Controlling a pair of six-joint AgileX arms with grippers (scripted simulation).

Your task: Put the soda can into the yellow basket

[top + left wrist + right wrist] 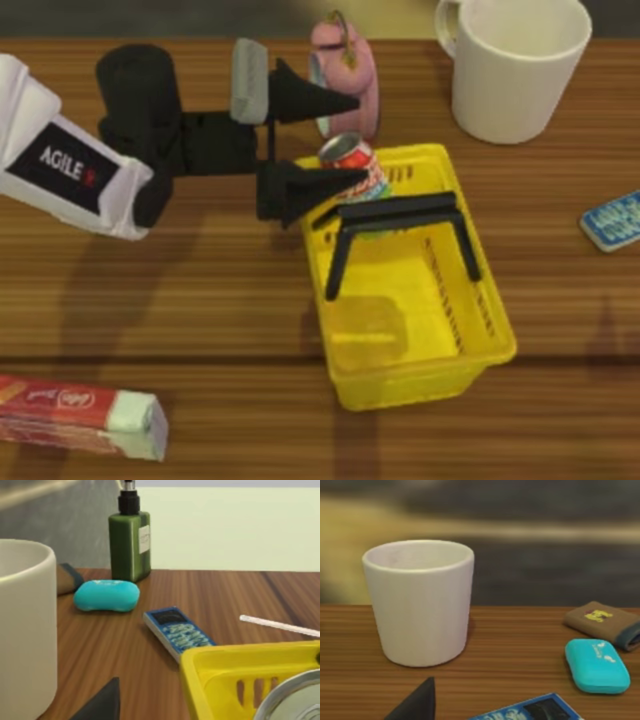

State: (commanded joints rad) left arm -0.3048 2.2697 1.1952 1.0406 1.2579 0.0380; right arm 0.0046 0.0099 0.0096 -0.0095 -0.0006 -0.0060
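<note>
Top view: left gripper (350, 140) spread wide around the can (354, 164) (over the basket (470, 375) corner); retreat without nudging it.

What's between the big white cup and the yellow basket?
Only bare wooden table lies between the white mug and the yellow basket; the top view shows it.
</note>
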